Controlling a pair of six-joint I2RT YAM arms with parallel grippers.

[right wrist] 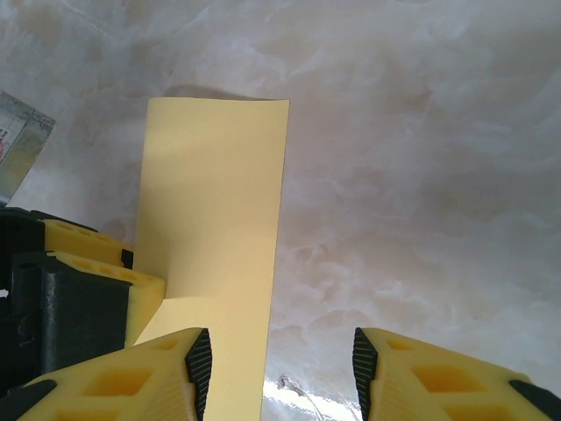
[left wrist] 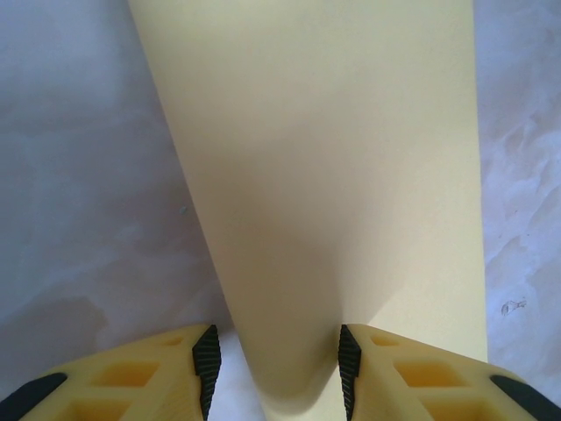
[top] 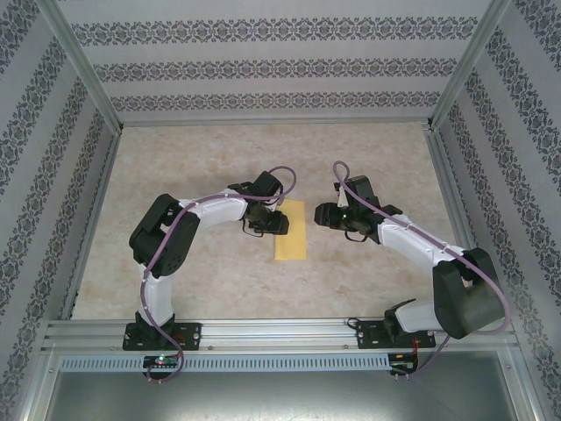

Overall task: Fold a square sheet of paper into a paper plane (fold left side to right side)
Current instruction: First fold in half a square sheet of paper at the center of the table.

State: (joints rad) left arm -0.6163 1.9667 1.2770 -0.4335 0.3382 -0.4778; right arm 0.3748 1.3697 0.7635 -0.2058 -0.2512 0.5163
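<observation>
The square sheet of paper [top: 292, 237], doubled into a narrow strip, lies mid-bench [top: 368, 158]. It is probably light, limp and easily creased, best pinched at a free edge. The left gripper [left wrist: 279, 368] has its jaws apart, straddling the strip's long left edge unclamped. The right gripper [right wrist: 280, 364] has its jaws open beside it.

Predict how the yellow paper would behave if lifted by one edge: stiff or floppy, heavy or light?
Probably floppy: the yellow paper looks thin and lies flat on the table, so a lifted edge would likely droop. Likely very light, so a push may slide it over the smooth surface. Its narrow, seemingly folded shape suggests it creases easily.
</observation>
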